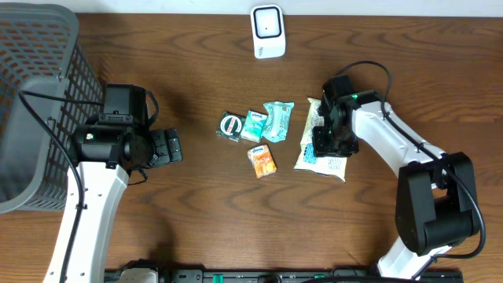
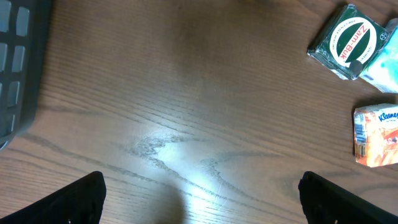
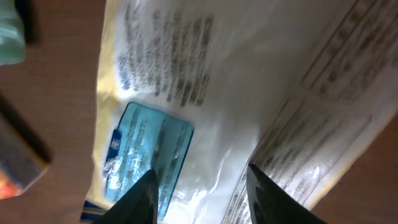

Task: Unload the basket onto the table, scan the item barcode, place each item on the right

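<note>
The white packet (image 3: 249, 81) is lying directly under the right claw (image 3: 202, 177), whose fingers (image 3: 142, 198) are standing half apart, clamped or not I cannot tell, while far off the left claw (image 2: 200, 190) is hanging wide apart over the bench (image 2: 155, 81).

wood-grain table (image 2: 155, 93) with soft sheen, glossy crinkled plastic packet (image 3: 236, 87), matt grey plastic basket (image 1: 31, 47)

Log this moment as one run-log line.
left pincer: open, empty | right pincer: straddling white packet, grip unclear | scanner: no item presented yet
</note>
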Available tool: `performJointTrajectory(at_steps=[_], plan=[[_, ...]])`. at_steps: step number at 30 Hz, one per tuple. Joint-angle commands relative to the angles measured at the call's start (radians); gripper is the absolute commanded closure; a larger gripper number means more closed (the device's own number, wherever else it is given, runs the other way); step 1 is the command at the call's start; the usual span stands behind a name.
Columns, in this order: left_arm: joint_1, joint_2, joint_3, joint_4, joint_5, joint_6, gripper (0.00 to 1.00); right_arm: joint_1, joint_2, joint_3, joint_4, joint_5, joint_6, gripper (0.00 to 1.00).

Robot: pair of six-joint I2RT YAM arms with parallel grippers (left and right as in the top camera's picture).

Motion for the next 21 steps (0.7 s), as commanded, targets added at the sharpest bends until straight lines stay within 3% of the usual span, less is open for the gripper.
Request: performJointTrajectory(at_steps=[1,6,21], plan=[[-0.004,0.003,-0.005,-0.002,-0.005,-0.013,0.02,-0.001,-0.021,0.098,-0.053,0.055,-0.002,0.57],[-0.004,0.003,-0.005,-0.002,-0.006,-0.013,0.02,-0.007,-0.021,0.223,-0.116,0.190,-0.002,0.53],[-0.004,0.003,-0.005,-0.002,-0.006,-0.013,0.02,-0.014,0.071,0.126,0.168,0.260,0.005,0.55]])
